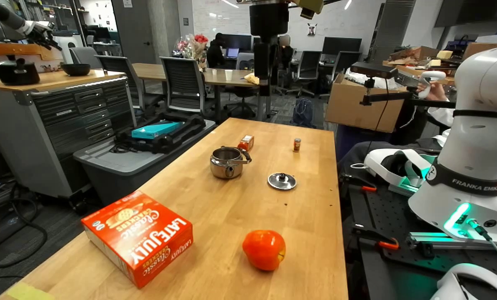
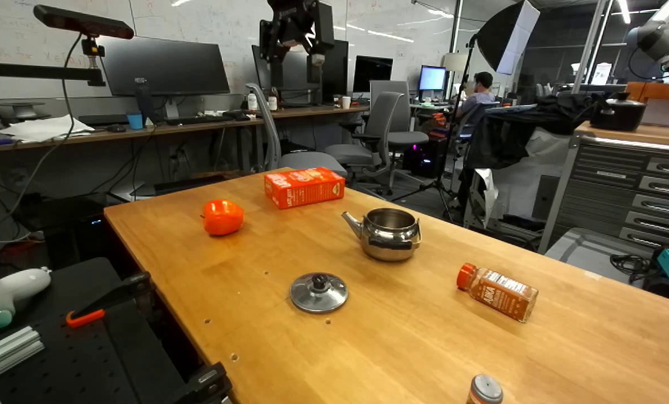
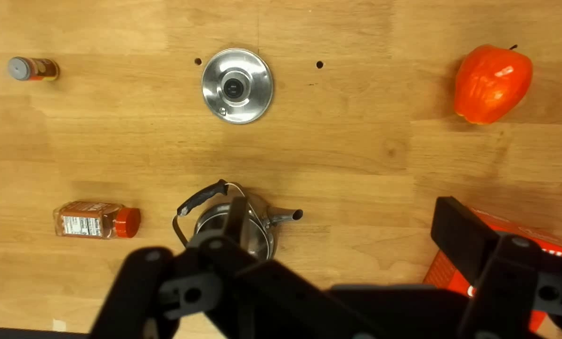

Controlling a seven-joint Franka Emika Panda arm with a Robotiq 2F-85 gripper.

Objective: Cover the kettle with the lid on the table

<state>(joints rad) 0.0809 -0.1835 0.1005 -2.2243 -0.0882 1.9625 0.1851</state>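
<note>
Presently, the spread, unloaded gripper [image 3: 341, 214] is hanging higher than the kettle [image 2: 389, 241]; the lid [image 2: 318, 296] is lying near the kettle, knob [image 2: 319, 281] up, probably calling for a centred, straight-down pinch.

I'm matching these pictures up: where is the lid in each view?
In an exterior view: lid right of centre, lower half; kettle above and left of it.
In an exterior view: lid just left of centre, lower half; kettle above and right of it.
In the wrist view: lid left of centre, upper half; kettle below it.
Shared landmark: the kettle.
</note>
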